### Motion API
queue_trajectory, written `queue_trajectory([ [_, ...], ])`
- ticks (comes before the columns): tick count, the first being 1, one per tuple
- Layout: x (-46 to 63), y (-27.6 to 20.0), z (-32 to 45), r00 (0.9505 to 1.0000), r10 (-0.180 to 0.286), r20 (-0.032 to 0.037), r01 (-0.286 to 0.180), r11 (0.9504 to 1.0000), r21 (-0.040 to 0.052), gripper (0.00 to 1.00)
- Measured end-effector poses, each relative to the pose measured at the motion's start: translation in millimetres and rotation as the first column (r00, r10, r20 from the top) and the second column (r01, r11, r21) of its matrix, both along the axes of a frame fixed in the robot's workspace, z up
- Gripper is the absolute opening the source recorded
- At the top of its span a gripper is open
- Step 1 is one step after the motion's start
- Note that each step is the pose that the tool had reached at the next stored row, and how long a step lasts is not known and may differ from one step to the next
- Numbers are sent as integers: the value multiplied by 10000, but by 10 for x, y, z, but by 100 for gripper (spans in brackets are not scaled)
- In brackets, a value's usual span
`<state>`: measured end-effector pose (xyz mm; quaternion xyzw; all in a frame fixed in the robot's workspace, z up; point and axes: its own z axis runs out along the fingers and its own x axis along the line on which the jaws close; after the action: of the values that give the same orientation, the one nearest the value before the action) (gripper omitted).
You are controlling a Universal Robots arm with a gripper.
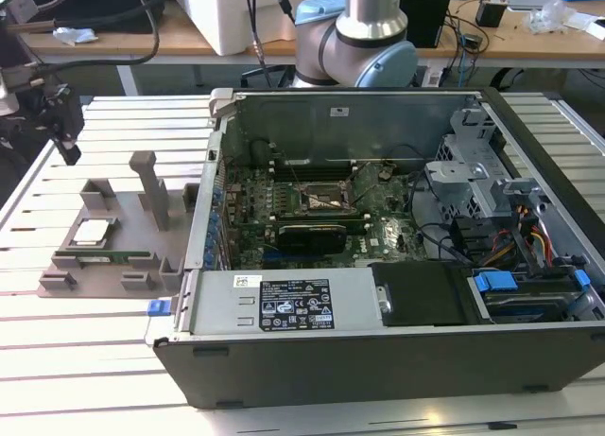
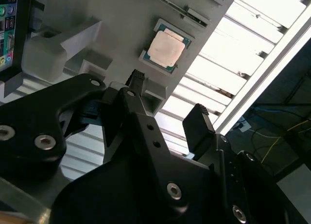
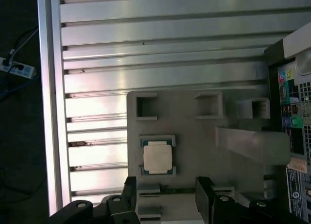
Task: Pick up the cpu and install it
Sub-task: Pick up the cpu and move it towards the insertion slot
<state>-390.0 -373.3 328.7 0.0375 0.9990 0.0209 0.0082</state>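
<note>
Slatted table [image 3: 160,63]: cpu [image 3: 157,157] on grey holder [image 3: 194,136], near spread jaws, not touching.

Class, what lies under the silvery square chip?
The silvery square cpu sits in a seat of the grey plastic holder, itself on the slatted metal table. The seat's floor is hidden by the chip.

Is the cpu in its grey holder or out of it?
In: the cpu lies flat in a recess of the grey holder; the open pincer hovers clear of it, holding nothing.
</note>
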Motion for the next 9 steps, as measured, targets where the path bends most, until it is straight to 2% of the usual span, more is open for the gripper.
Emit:
queue_trajectory([
  [4, 2, 11, -80, 10000, 1, -8, -1, 10000, -4, 60],
  [5, 4, 20, -120, 10000, 5, -8, -5, 10000, -20, 60],
  [6, 6, 36, -148, 10000, 24, -10, -24, 10000, -64, 60],
  [8, 8, 85, -178, 10000, 56, -10, -56, 9995, -302, 60],
  [9, 8, 99, -187, 10000, 74, -9, -75, 9992, -385, 60],
])
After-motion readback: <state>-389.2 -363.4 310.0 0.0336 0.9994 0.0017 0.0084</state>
